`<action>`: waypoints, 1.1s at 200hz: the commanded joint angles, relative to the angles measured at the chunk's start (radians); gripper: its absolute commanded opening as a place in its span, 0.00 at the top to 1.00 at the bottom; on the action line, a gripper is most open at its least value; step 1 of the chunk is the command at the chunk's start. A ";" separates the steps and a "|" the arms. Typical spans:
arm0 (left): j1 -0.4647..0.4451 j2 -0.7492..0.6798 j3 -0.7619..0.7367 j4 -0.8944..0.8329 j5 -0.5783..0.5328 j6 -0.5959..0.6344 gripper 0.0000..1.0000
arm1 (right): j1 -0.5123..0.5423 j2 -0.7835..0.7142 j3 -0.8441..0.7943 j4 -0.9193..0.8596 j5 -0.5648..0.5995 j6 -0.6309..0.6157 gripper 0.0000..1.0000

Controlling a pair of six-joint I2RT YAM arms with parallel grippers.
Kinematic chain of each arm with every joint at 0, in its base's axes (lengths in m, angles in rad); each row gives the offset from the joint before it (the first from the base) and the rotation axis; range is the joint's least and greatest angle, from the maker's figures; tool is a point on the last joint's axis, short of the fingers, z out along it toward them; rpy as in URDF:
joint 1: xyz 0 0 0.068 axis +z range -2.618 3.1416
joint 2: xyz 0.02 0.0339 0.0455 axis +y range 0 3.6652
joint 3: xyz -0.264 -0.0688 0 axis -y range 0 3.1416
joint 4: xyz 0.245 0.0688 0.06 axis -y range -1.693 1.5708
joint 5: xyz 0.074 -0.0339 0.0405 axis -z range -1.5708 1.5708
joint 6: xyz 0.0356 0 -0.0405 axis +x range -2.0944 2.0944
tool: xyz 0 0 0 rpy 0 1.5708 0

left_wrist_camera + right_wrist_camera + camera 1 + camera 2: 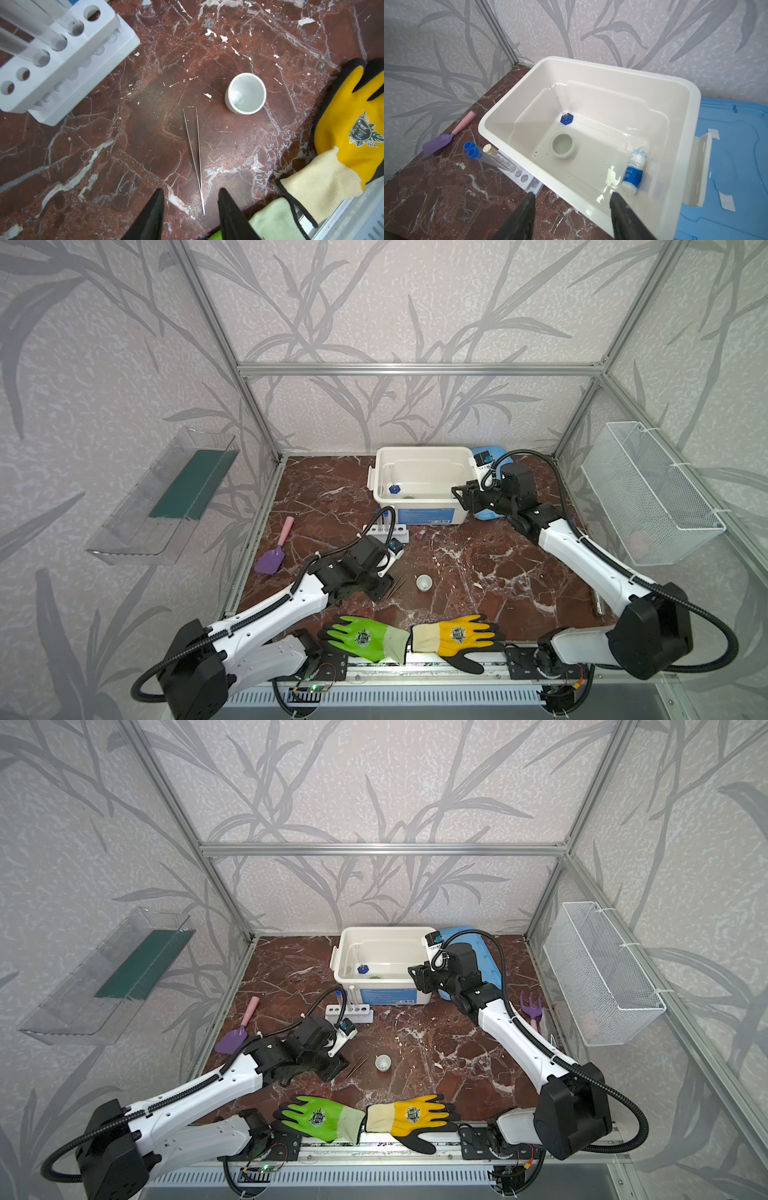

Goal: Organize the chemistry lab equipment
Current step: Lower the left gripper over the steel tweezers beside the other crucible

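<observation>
Test tubes: 3 racked | dishes: 2 | tweezers: 1 | left claw, right claw: parted, empty

White links, black joints, ribbed cables, black end effectors

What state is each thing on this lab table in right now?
white bin: open
blue lid: off, beside bin
rack: three tubes in, three holes empty
tweezers: flat, tips apart
table dish: upright, empty
bin dish: upright
bottle: on its side
cylinder: standing in bin
left gripper: jaws open, flanking tweezers
right gripper: jaws open, empty
</observation>
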 commanded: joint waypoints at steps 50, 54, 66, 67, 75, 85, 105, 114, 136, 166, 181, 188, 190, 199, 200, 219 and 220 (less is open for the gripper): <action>-0.111 0.048 -0.118 0.098 -0.160 -0.390 0.57 | 0.003 0.020 0.018 0.007 -0.022 -0.018 0.42; -0.112 0.045 -0.132 0.108 -0.154 -0.398 0.57 | 0.003 0.021 0.019 0.006 -0.025 -0.018 0.42; -0.116 0.036 -0.164 0.120 -0.150 -0.422 0.57 | 0.003 0.015 0.014 0.011 -0.024 -0.018 0.42; -0.117 0.035 -0.165 0.121 -0.149 -0.423 0.57 | 0.003 0.014 0.014 0.011 -0.023 -0.019 0.42; -0.116 0.028 -0.180 0.124 -0.157 -0.428 0.57 | 0.003 0.011 0.009 0.013 -0.019 -0.019 0.42; -0.116 0.025 -0.189 0.130 -0.167 -0.433 0.57 | 0.003 0.007 0.004 0.016 -0.017 -0.016 0.42; -0.116 0.041 -0.191 0.148 -0.141 -0.410 0.57 | 0.003 0.006 -0.001 0.023 -0.022 -0.010 0.42; -0.117 0.058 -0.188 0.146 -0.130 -0.397 0.57 | 0.003 0.007 -0.001 0.022 -0.024 -0.010 0.42; -0.131 0.113 -0.177 0.164 -0.105 -0.383 0.57 | 0.003 0.011 -0.002 0.026 -0.024 -0.009 0.42; -0.162 0.207 -0.138 0.162 -0.091 -0.358 0.58 | 0.003 0.015 -0.001 0.024 -0.024 -0.011 0.42; -0.166 0.235 -0.128 0.165 -0.089 -0.354 0.59 | 0.003 0.015 -0.002 0.024 -0.020 -0.013 0.42; -0.166 0.244 -0.125 0.165 -0.092 -0.355 0.60 | 0.003 0.014 -0.002 0.023 -0.019 -0.014 0.42; -0.166 0.246 -0.125 0.167 -0.092 -0.355 0.60 | 0.003 0.014 -0.002 0.024 -0.019 -0.014 0.42; -0.166 0.252 -0.125 0.174 -0.095 -0.357 0.62 | 0.003 0.017 -0.002 0.025 -0.019 -0.014 0.42; -0.166 0.251 -0.126 0.175 -0.095 -0.358 0.63 | 0.003 0.017 -0.002 0.025 -0.019 -0.014 0.42; -0.166 0.251 -0.126 0.174 -0.099 -0.365 0.67 | 0.003 0.018 -0.002 0.026 -0.018 -0.015 0.43; -0.166 0.250 -0.126 0.173 -0.100 -0.365 0.68 | 0.003 0.018 -0.003 0.026 -0.017 -0.015 0.43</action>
